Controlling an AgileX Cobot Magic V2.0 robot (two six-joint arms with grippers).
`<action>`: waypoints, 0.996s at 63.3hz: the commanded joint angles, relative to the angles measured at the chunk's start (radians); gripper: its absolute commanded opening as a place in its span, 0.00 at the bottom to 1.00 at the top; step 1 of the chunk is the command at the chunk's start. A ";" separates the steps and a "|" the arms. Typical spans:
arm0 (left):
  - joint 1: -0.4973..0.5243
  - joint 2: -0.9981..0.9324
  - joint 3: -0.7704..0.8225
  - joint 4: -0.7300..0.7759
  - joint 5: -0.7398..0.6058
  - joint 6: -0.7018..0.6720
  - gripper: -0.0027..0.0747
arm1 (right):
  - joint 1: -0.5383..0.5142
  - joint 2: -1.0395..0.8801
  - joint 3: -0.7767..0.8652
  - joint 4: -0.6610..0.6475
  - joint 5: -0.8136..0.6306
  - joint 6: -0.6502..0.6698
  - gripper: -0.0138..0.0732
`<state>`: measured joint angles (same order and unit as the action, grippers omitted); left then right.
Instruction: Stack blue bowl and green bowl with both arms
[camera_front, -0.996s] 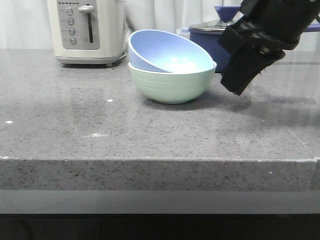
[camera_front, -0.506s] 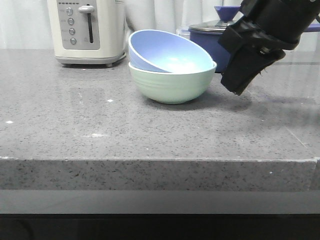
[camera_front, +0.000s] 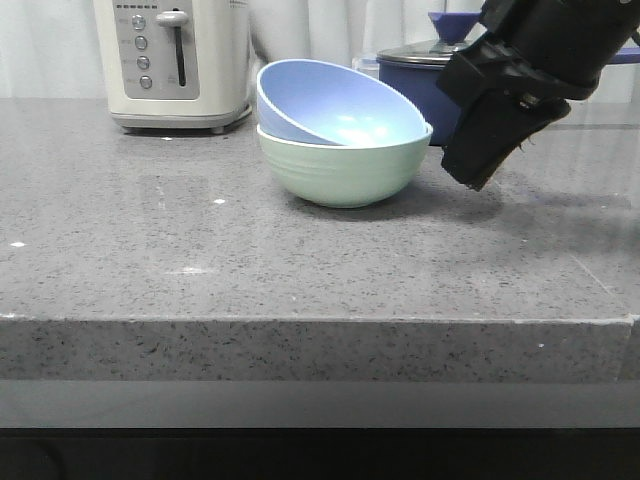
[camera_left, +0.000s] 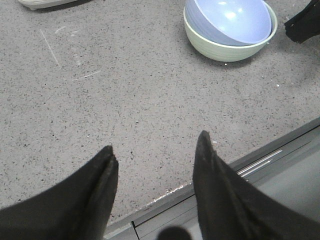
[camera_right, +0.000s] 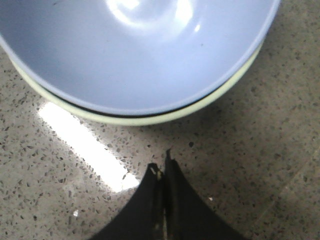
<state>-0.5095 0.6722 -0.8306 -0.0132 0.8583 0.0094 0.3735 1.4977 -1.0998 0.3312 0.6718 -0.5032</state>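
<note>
The blue bowl sits tilted inside the green bowl on the grey counter, at the middle back. Both show in the left wrist view, the blue bowl in the green bowl, and in the right wrist view, blue bowl over the green bowl's rim. My right gripper hangs just right of the bowls, apart from them, its fingers pressed together and empty. My left gripper is open and empty over the counter's front edge, far from the bowls.
A cream toaster stands at the back left. A dark navy lidded saucepan stands behind the bowls, partly hidden by my right arm. The counter's front edge runs across the front view.
</note>
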 joint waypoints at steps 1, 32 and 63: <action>-0.007 0.001 -0.024 -0.002 -0.076 -0.009 0.49 | -0.001 -0.034 -0.023 0.023 -0.029 -0.009 0.09; -0.007 0.005 -0.024 0.002 -0.076 -0.009 0.49 | -0.001 -0.327 -0.020 0.061 0.073 0.130 0.10; -0.007 0.005 -0.024 0.002 -0.102 -0.009 0.49 | -0.001 -0.784 0.110 -0.270 0.192 0.524 0.10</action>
<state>-0.5095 0.6733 -0.8306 -0.0116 0.8495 0.0094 0.3735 0.7822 -0.9989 0.0861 0.9111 0.0000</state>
